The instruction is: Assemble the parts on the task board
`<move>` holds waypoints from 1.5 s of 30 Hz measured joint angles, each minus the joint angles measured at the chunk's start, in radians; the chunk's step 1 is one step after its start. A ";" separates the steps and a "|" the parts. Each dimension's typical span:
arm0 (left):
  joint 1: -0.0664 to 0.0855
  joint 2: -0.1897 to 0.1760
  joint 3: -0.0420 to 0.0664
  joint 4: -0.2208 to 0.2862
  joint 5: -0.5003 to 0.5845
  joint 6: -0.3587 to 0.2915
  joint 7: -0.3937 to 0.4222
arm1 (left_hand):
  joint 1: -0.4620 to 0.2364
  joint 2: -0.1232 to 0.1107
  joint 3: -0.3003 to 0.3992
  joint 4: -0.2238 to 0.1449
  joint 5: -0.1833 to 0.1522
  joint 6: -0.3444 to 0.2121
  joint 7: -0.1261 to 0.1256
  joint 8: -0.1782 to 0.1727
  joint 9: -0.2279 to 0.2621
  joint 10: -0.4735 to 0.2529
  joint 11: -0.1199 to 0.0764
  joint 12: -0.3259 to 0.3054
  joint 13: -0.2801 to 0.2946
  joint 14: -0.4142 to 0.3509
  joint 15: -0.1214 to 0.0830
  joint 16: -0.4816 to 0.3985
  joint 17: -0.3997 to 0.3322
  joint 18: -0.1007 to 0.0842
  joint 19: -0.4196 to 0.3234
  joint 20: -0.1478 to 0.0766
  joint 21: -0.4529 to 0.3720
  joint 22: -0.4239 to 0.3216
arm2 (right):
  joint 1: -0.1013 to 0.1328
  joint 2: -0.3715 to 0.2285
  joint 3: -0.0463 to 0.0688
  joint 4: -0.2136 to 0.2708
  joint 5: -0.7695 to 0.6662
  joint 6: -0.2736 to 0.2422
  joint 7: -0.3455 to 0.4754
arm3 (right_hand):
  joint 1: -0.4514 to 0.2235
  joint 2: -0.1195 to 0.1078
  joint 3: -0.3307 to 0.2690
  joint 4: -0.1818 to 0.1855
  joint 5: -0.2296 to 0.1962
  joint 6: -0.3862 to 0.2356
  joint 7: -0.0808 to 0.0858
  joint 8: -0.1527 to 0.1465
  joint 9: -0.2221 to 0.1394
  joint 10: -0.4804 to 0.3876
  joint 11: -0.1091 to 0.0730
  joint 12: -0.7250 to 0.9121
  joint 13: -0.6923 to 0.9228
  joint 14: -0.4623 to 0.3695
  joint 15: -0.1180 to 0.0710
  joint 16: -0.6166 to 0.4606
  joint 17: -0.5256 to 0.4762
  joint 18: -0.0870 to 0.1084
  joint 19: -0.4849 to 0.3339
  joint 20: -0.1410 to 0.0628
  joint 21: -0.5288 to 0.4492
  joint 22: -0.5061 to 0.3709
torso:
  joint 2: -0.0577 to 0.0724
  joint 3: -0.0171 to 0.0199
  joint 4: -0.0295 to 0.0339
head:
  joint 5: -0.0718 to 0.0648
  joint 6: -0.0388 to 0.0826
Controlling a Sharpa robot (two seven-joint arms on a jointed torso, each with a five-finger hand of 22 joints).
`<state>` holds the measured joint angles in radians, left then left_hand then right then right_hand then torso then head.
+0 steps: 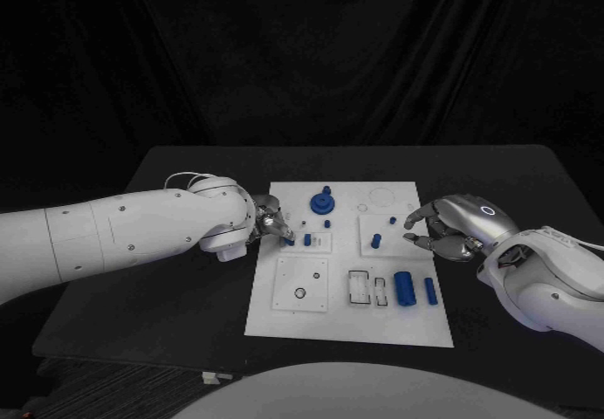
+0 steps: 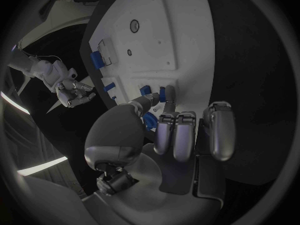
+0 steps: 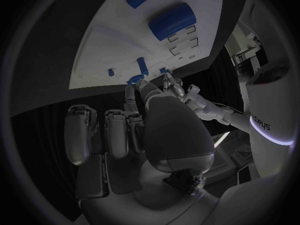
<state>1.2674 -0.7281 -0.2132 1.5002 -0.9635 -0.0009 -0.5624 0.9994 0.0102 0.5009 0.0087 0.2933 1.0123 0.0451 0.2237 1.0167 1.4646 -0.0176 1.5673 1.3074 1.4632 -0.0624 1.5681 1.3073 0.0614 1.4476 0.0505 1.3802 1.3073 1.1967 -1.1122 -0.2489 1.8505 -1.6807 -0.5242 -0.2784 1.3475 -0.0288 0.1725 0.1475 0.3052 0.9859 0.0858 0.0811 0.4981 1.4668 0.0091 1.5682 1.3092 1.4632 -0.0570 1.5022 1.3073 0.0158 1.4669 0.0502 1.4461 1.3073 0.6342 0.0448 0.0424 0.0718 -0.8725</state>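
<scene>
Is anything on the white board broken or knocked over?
Nothing stands out. The board lies flat and square on the table, and its blue parts, like the big cylinder, sit neatly on it. Nothing looks cracked or spilled.

1. The task board (image 1: 284,319) lies in the middle of the table (image 1: 151,297).
2. A gear-like part (image 1: 324,203) stands on the board near its far edge, left of centre.
3. A thick cylinder (image 1: 404,288) lies on the board's near right area, with a thin rod (image 1: 430,291) just beside it on the right.
4. The left hand (image 1: 271,223) is at the board's left edge, its fingertips over small pegs (image 1: 307,239) there.
5. The right hand (image 1: 441,229) is at the board's right edge, across from the left hand.
</scene>
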 measured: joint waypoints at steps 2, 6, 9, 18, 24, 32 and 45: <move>0.000 0.000 0.000 -0.003 0.000 0.003 -0.002 | -0.025 0.003 -0.038 0.038 -0.076 -0.007 0.000 -0.010 -0.008 0.000 0.000 0.000 0.000 0.000 0.000 0.000 0.000 0.000 0.000 0.000 0.000 0.000 | 0.000 0.000 0.000 0.000 0.000 0.000 0.000 | 0.000 0.000 0.000 0.000 0.000 0.000 0.000 0.000 0.000 0.000 0.000 0.000 0.000 0.000 0.000 0.000 0.000 0.000 0.000 0.000 0.000 0.000 | 0.000 0.0000 0.0000 | 0.000 0.000; -0.001 0.002 -0.002 -0.005 0.000 0.009 -0.002 | -0.086 -0.016 -0.129 0.110 -0.146 -0.003 0.011 -0.032 -0.033 0.003 0.003 0.000 0.000 0.002 0.002 0.000 0.000 0.000 -0.005 0.005 -0.006 0.000 | -0.001 0.000 0.000 0.000 0.000 0.000 0.000 | 0.000 0.000 0.000 0.000 0.000 0.000 0.000 0.000 0.000 0.000 0.000 0.000 0.000 0.000 0.000 0.000 0.000 0.000 0.000 0.000 0.000 0.000 | 0.000 0.0000 -0.0001 | 0.000 0.000; -0.001 0.003 -0.001 -0.007 0.000 0.013 -0.002 | -0.110 -0.021 -0.181 0.150 -0.173 -0.006 0.014 -0.043 -0.040 0.000 0.007 0.000 0.000 0.004 0.004 0.000 0.000 0.000 -0.009 0.009 -0.008 0.000 | -0.001 0.000 0.000 0.000 0.000 0.001 0.000 | 0.000 0.000 0.000 0.000 0.000 0.000 0.000 -0.005 0.000 0.000 0.000 0.000 0.000 0.000 0.000 0.000 0.000 0.000 0.000 0.000 0.000 0.001 | 0.000 0.0000 0.0000 | 0.000 0.000; -0.001 0.005 0.000 -0.012 -0.001 0.021 -0.003 | -0.130 -0.008 -0.271 0.224 -0.188 -0.010 0.018 0.003 0.016 0.002 0.010 0.000 0.000 0.000 0.007 0.000 0.000 0.000 -0.009 0.009 -0.010 0.000 | -0.002 -0.001 0.000 0.000 0.000 0.002 -0.001 | 0.000 0.000 0.000 0.000 0.000 0.000 0.000 -0.005 -0.001 0.000 0.000 0.000 0.000 0.000 0.000 0.000 0.000 0.000 0.000 0.000 0.000 0.001 | 0.001 0.0000 -0.0003 | 0.001 0.000; -0.001 0.005 -0.001 -0.014 -0.001 0.023 -0.002 | -0.115 0.006 -0.300 0.247 -0.188 -0.019 0.012 0.040 0.074 0.002 0.010 0.000 0.000 0.000 0.007 0.000 0.000 0.000 -0.009 0.009 -0.010 0.000 | -0.002 -0.001 0.000 0.000 0.000 0.003 -0.001 | 0.000 0.000 0.003 -0.003 0.005 0.000 0.000 -0.005 -0.001 0.000 0.000 0.000 0.000 0.000 0.000 0.000 0.000 0.000 0.000 0.000 0.000 0.001 | 0.001 -0.0004 -0.0009 | 0.001 0.000; -0.001 -0.003 -0.002 -0.011 0.000 0.019 0.005 | -0.103 0.018 -0.317 0.253 -0.180 -0.023 0.009 0.063 0.103 0.002 0.010 0.000 0.000 0.000 0.007 0.000 0.000 0.000 -0.009 0.009 -0.010 0.000 | -0.002 0.000 0.000 -0.001 0.000 0.004 -0.002 | 0.000 0.000 0.003 -0.003 0.005 0.000 0.000 -0.005 -0.001 0.000 0.000 0.000 0.000 0.000 0.000 0.000 0.000 0.000 0.000 0.000 0.000 0.001 | 0.001 -0.0010 -0.0014 | 0.004 0.000; 0.075 -0.094 -0.002 0.031 -0.026 -0.181 0.250 | -0.056 -0.052 -0.496 0.276 -0.241 -0.051 0.003 0.113 0.171 0.000 0.007 0.000 0.000 0.000 0.007 0.000 0.000 0.000 -0.009 0.001 -0.008 0.000 | -0.002 -0.018 0.000 0.000 0.000 0.001 -0.002 | 0.000 0.000 0.003 -0.003 0.005 0.000 0.000 -0.005 -0.001 0.000 0.000 0.000 0.000 0.000 0.000 -0.004 0.000 0.000 0.000 0.000 0.000 0.000 | 0.004 -0.0029 -0.0017 | 0.020 0.000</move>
<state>1.3423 -0.8225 -0.2152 1.5309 -0.9892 -0.1822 -0.3124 0.9436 -0.0418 0.0045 0.2849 0.0519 0.9609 0.0486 0.3369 1.1882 1.4643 -0.0107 1.5672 1.3074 1.4635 -0.0550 1.5681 1.3073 0.0614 1.4390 0.0513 1.3719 1.3073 1.1943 -1.1302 -0.2486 1.8502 -1.6807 -0.5234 -0.2799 1.3475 -0.0288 0.1752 0.1448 0.3101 0.9859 0.0858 0.0764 0.4973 1.4668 0.0091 1.5682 1.3092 1.4632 -0.0570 1.4985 1.3073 0.0158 1.4669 0.0502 1.4461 1.3077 0.6382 0.0419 0.0407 0.0917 -0.8725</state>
